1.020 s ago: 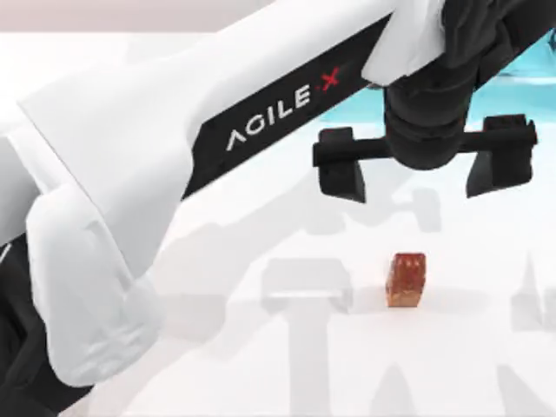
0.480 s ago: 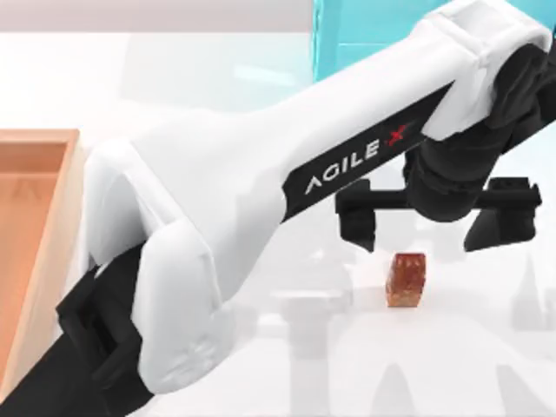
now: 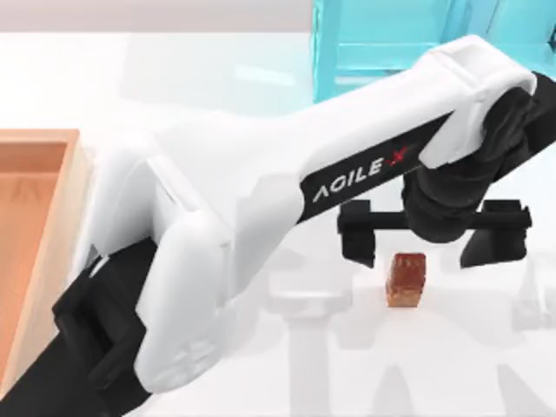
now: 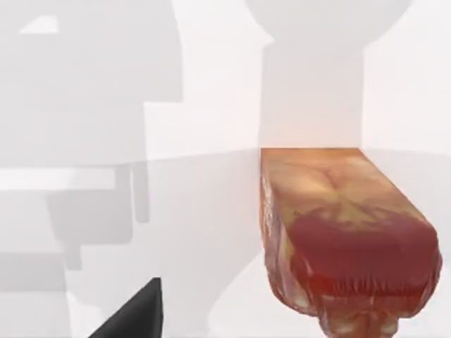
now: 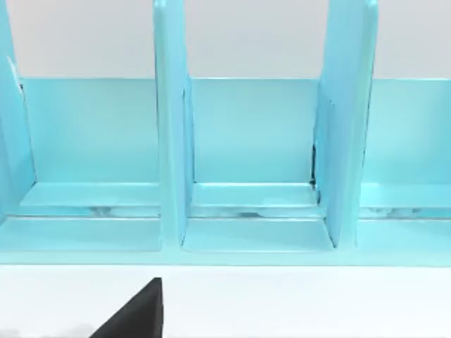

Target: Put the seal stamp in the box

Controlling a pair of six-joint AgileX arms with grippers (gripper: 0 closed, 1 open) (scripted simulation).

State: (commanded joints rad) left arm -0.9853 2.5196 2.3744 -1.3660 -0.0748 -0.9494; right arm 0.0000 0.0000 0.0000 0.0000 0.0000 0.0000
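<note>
The seal stamp [image 3: 406, 280], a small glossy reddish-brown block, stands upright on the white table at the right. My left arm reaches across from the lower left, and its left gripper [image 3: 426, 236] hangs open just above and behind the stamp. The black fingers [image 3: 357, 236] are spread wide, with the stamp nearer the left-hand one. In the left wrist view the stamp [image 4: 345, 232] looms close, with nothing gripping it. The box [image 3: 62, 228], a wooden tray with a tan rim, lies at the table's left edge, partly cut off. My right arm is parked, its wrist view facing the turquoise shelf.
A turquoise shelf unit [image 3: 382, 35] with upright dividers [image 5: 169, 141] stands at the back right, behind the stamp. My left arm's white body [image 3: 261, 200] spans the middle of the table between box and stamp.
My left arm has swung in and lowered, bringing its open gripper from well behind the stamp to just over it. The stamp has not moved.
</note>
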